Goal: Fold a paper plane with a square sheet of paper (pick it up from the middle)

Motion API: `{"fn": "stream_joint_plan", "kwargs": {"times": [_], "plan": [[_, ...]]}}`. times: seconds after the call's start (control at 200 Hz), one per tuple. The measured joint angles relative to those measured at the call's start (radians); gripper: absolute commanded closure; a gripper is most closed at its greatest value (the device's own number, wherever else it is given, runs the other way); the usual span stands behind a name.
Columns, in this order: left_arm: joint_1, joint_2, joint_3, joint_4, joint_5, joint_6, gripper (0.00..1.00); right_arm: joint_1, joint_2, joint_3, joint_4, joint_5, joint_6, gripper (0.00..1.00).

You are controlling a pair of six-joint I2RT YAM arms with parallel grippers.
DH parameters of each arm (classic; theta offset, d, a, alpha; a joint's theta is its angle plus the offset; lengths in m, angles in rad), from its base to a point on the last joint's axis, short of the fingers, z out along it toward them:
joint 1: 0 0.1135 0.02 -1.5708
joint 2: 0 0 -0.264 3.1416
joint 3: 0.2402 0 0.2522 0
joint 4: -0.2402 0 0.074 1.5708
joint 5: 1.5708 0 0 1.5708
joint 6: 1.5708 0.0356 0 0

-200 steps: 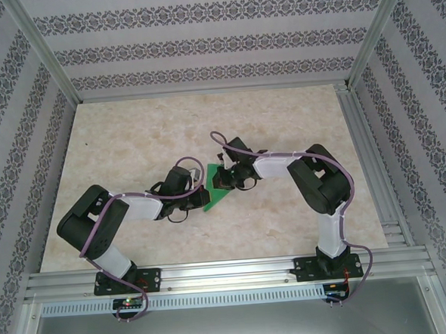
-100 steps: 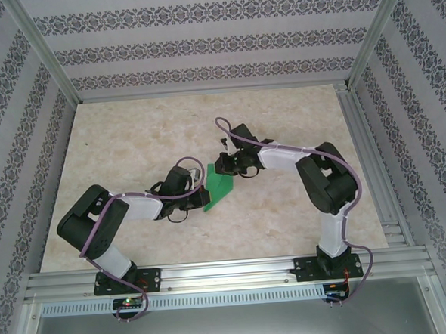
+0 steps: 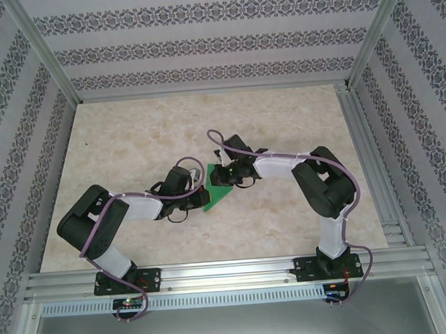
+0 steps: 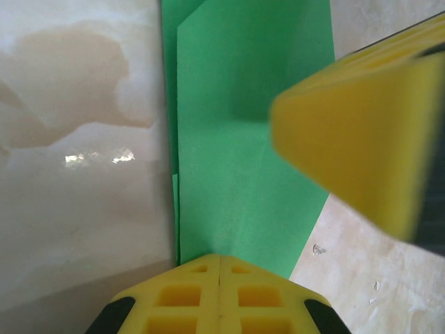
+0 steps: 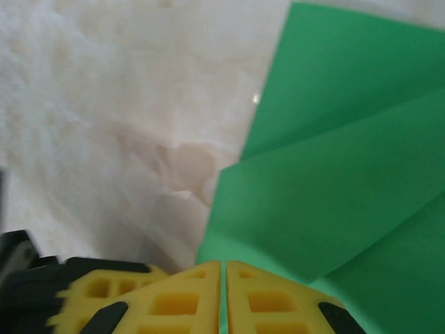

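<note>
The shut left gripper (image 4: 219, 259) is touching the green paper (image 4: 236, 160), its length running straight ahead toward the slightly open right gripper (image 5: 223, 264).

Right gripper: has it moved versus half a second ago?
Yes. The right gripper has dropped back toward the near rail, over the folded green paper.

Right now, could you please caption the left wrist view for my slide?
Shut yellow fingers meet folded green paper on a pale table.
</note>
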Motion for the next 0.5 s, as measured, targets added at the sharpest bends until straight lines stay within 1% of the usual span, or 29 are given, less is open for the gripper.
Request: {"fn": "stream_joint_plan", "kwargs": {"times": [0.14, 0.28, 0.5], "plan": [[0.000, 0.000, 0.000, -0.001, 0.001, 0.005, 0.96, -0.001, 0.038, 0.000, 0.000, 0.000, 0.000, 0.90], [0.000, 0.000, 0.001, -0.003, 0.002, 0.016, 0.96, -0.010, 0.044, 0.003, 0.002, -0.007, -0.002, 0.90], [0.000, 0.002, 0.005, -0.011, 0.005, 0.034, 0.96, -0.043, 0.070, 0.035, -0.023, -0.049, -0.013, 0.90]]}}
